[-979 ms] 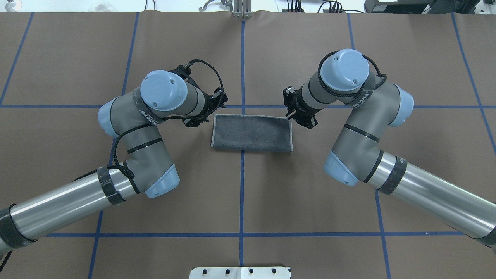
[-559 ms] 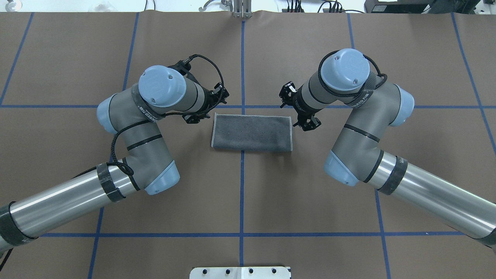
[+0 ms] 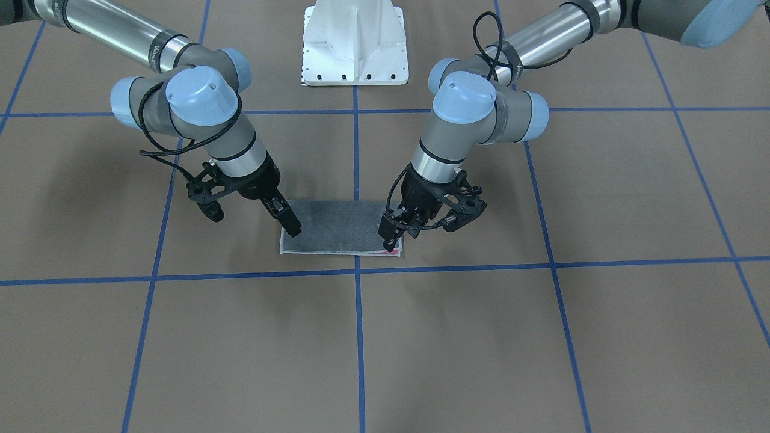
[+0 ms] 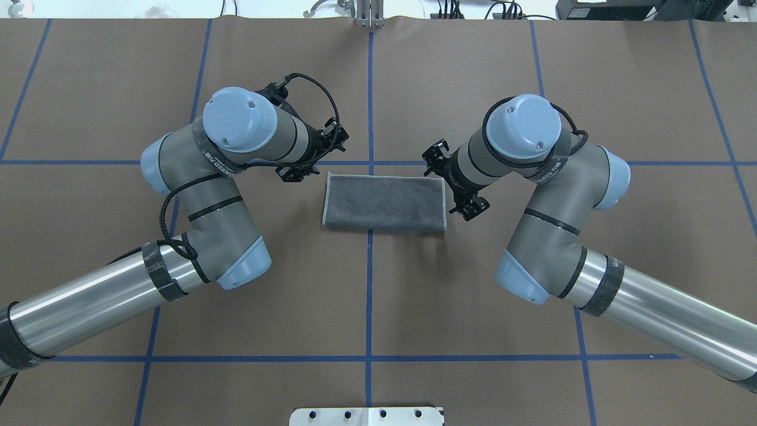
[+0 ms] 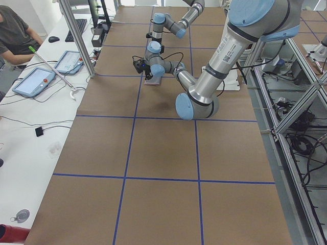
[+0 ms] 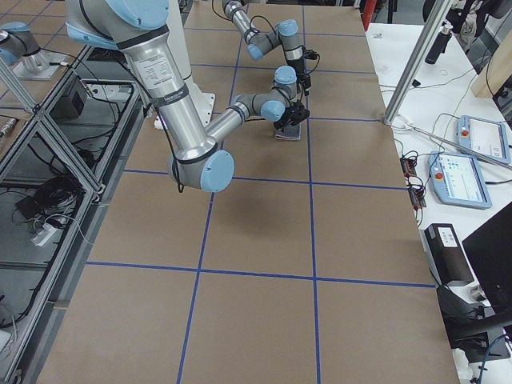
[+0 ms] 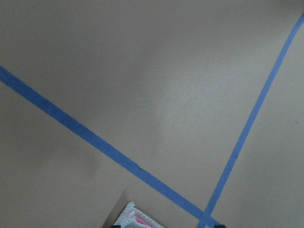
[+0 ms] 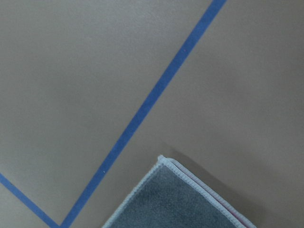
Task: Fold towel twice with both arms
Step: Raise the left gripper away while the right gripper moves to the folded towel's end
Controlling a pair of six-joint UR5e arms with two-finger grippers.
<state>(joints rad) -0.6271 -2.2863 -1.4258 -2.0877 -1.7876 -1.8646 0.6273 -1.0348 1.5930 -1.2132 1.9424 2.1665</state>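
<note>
One fold showed in the towel (image 4: 384, 203): a dark grey oblong with a pale stitched border. It lay flat at the middle of the overhead frame, across a blue tape line (image 4: 369, 284) on the brown table (image 4: 502, 71). In the front view a sliver of pink showed at its lower right corner. The left arm (image 3: 475, 114) slanted in from that view's upper right, elbow bent, wrist tilted down and inward. The left gripper (image 3: 392, 242) sat over that pink corner; it did not touch the cloth, and its jaws were apart. The right arm (image 3: 198, 102) mirrored it from the upper left. The right gripper (image 3: 293, 227) pointed down at the towel's left edge, and its jaws were wide open.
</note>
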